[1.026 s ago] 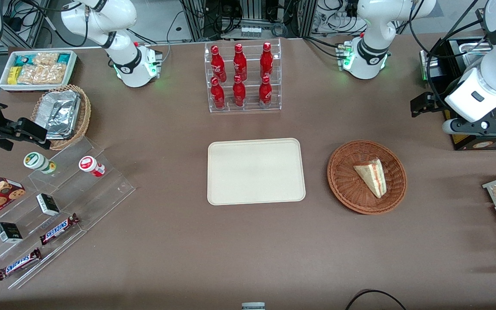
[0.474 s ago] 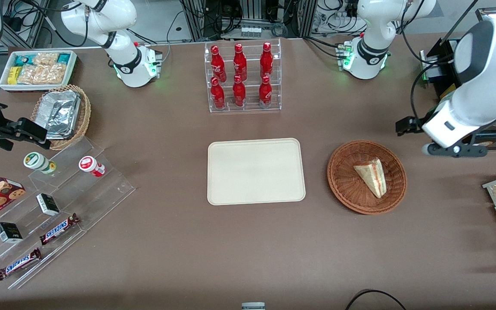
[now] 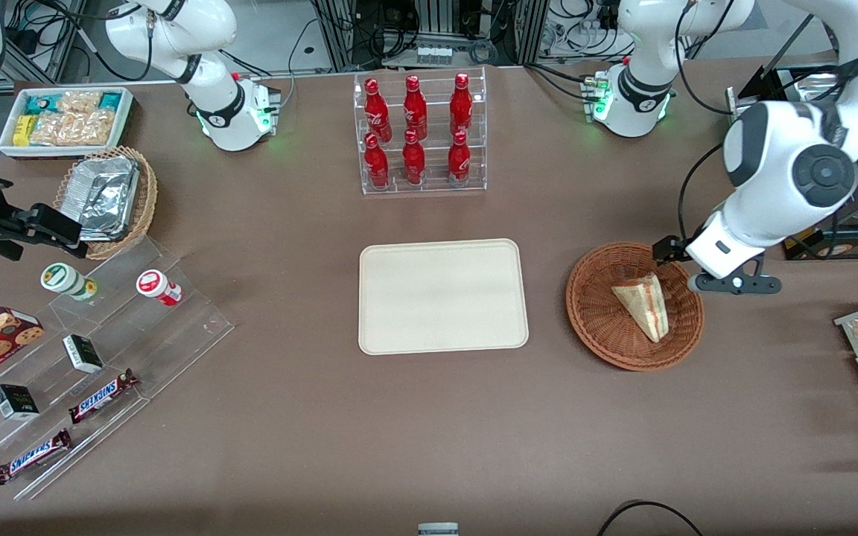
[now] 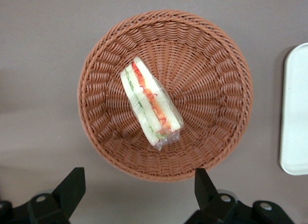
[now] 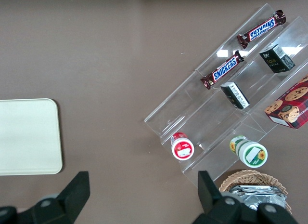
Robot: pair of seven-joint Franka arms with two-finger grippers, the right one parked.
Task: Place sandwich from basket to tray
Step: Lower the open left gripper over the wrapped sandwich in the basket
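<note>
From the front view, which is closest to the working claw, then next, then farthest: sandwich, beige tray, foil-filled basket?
The gripper hangs open over the basket's rim.
1. Sandwich, in that basket.
2. Tray, mid-table.
3. Foil-filled basket, toward the parked arm's end.

The gripper point(image 4: 137, 188) hangs above the basket point(image 3: 600, 313) rim with its fingers point(image 4: 72, 185) spread wide — nothing lies over the sandwich point(image 3: 643, 305). Between basket and tray point(image 3: 442, 295) only bare table point(image 3: 548, 387) shows; the bottle rack point(image 3: 420, 134) stands farther from the front camera, well apart.
</note>
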